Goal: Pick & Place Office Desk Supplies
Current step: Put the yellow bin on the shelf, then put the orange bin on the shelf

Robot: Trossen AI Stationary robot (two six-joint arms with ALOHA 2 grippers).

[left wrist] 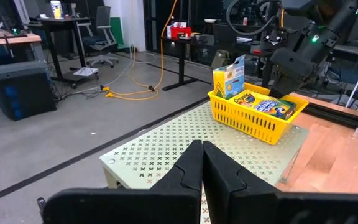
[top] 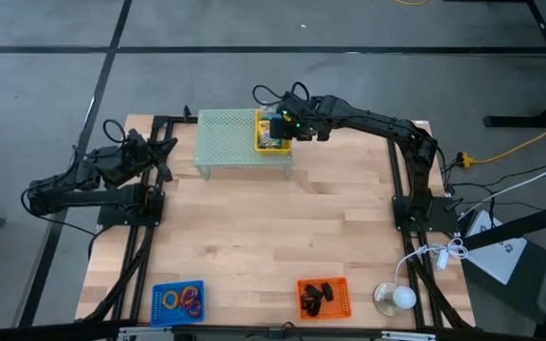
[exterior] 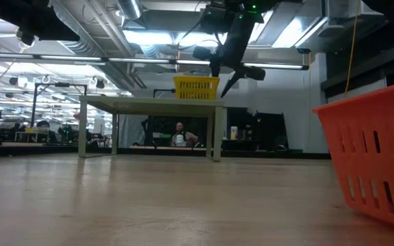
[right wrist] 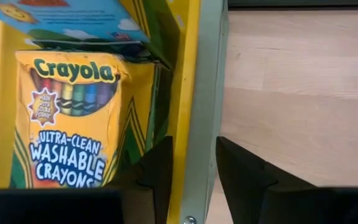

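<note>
The right hand (right wrist: 191, 171), fingers parted and gripping nothing, straddled the yellow basket (right wrist: 188, 74) rim; closing might snag it.

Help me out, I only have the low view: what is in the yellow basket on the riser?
Observer: It holds crayon boxes. One lies flat in the basket and another stands upright at its end.
Operator: Is the right gripper holding one?
Observer: No. The right gripper is open and empty, and the basket's rim shows between its fingers.
Operator: And the left arm?
Observer: The left gripper is shut. It waits at the table's left side, pointing towards the riser.
</note>
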